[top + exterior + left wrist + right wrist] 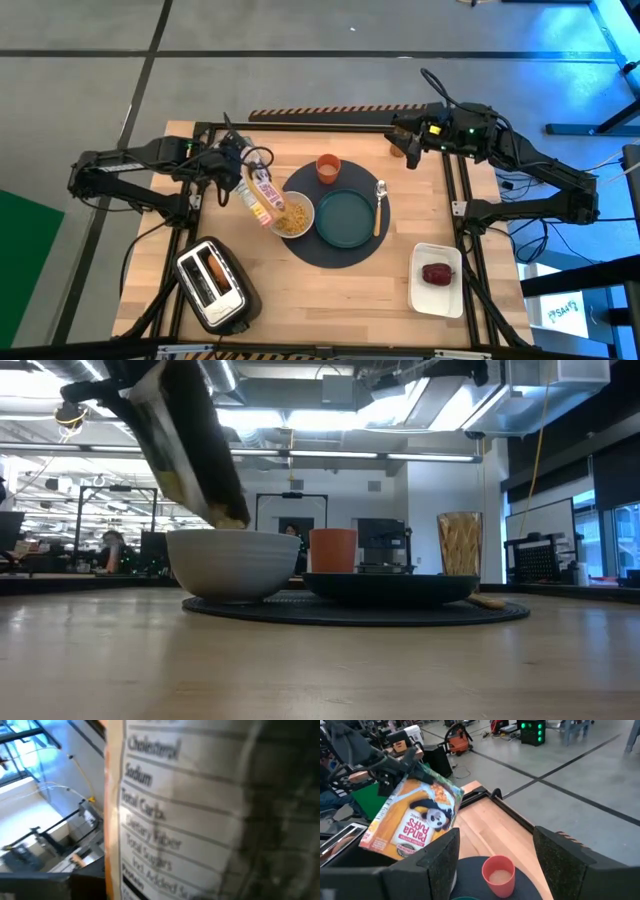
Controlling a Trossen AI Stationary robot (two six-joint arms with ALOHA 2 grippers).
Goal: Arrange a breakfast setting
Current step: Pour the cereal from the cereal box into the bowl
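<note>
A round dark-grey mat (335,243) carries a white bowl (293,216) of yellow cereal, a teal plate (346,218) and a spoon (380,206). A small orange cup (328,167) stands at the mat's far edge. My left gripper (233,166) is shut on a yellow cereal box (261,196), tipped over the bowl; the box also shows in the low view (185,440) and the right wrist view (415,822). My right gripper (410,148) is open and empty above the table's far right, beyond the cup (498,875). A dark-red fruit (437,273) lies on a white tray (440,300). My left gripper holds the cereal box by its raised end (412,770), coming from the table's left. The box is lifted clear and slants down toward the right, its lower end (281,212) over the bowl. The wrist view shows the box's printed panel (165,820) and the room beyond, so the fingers' hold is hidden.
A silver toaster (212,285) with something brown in a slot stands at the near left. The white tray sits at the near right. Bare wood lies between the toaster and the tray and along the far edge left of the cup.
</note>
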